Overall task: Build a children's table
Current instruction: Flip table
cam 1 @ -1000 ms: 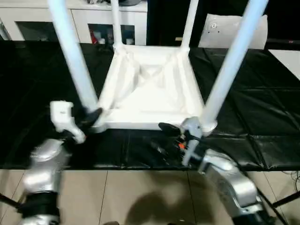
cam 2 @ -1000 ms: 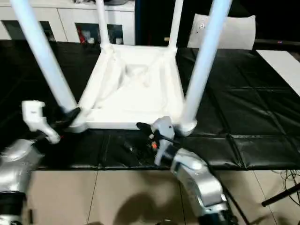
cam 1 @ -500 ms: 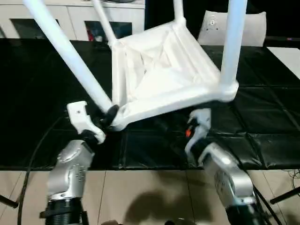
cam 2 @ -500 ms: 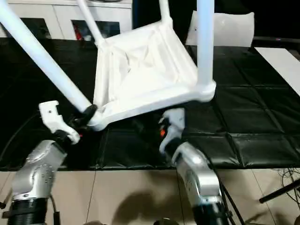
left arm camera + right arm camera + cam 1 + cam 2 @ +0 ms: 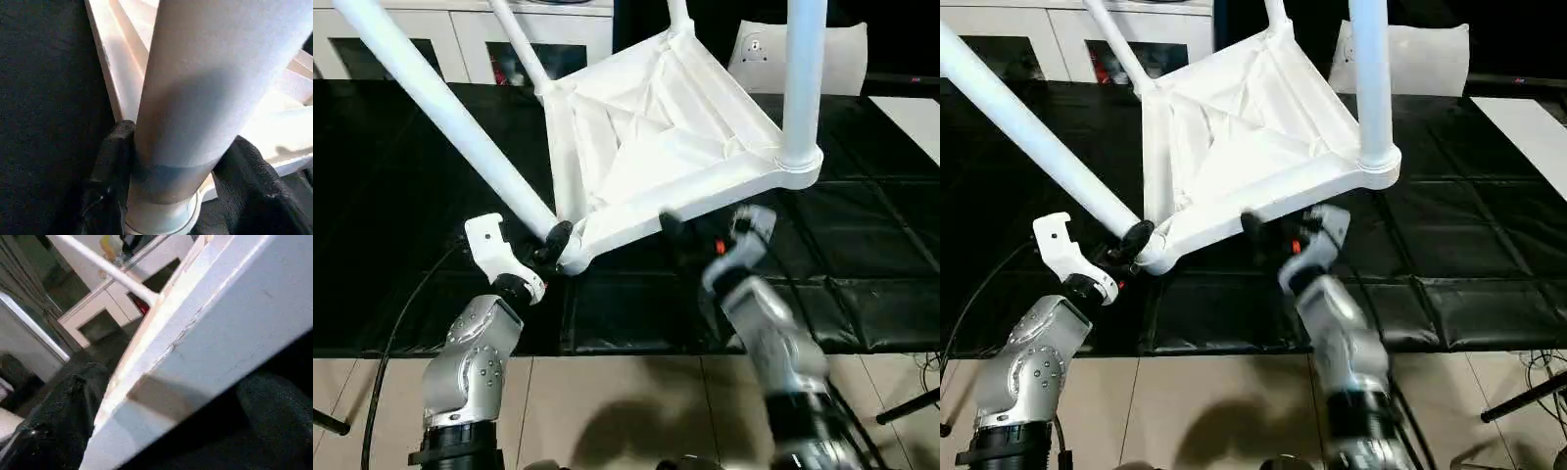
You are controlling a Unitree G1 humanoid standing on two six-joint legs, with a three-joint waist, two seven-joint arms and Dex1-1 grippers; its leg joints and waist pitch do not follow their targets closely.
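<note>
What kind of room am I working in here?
Probably an indoor lab or test room: black padded mats under the children's table, tiled floor in front, a white cabinet with glass doors behind.

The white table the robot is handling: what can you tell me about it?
The children's table is white plastic, upside down and tilted, its ribbed underside showing and four round legs pointing up. One corner is low by the black mat. The left gripper clamps a leg's base there; the right gripper, open, straddles the top's raised near edge.
</note>
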